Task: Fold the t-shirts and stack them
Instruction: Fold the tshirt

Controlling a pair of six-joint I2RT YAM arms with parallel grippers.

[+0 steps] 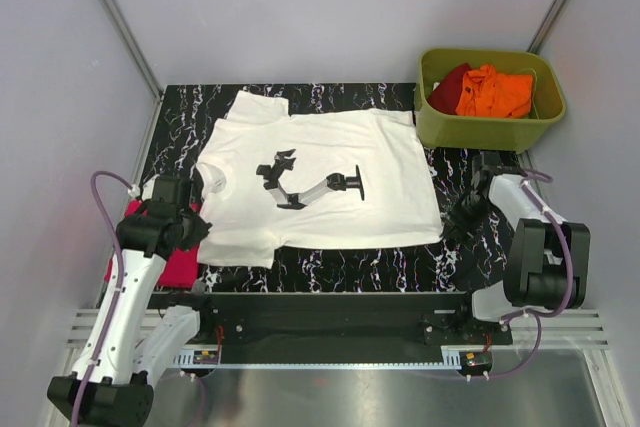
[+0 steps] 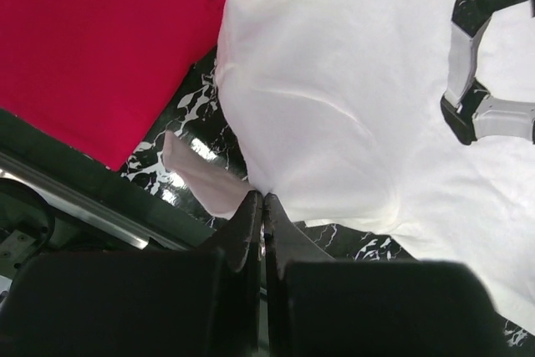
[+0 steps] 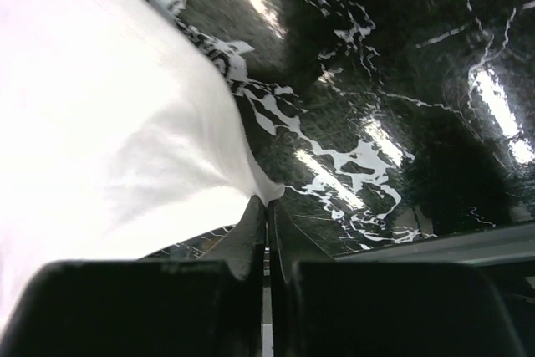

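White shirt (image 1: 390, 167) lies flat; your left claw (image 2: 263, 206) and right claw (image 3: 267, 206) clamp its near edge: lift together, fold over.

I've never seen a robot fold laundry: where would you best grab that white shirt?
The white shirt lies flat, so only edges and corners offer a pinch. Take its near edge at both ends, coming from the near side, where the left gripper and right gripper are shut on it.

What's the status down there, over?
Left tool and right tool shut, each pinching the white t-shirt by its edge. Shirt spread flat. Nothing lying on it.
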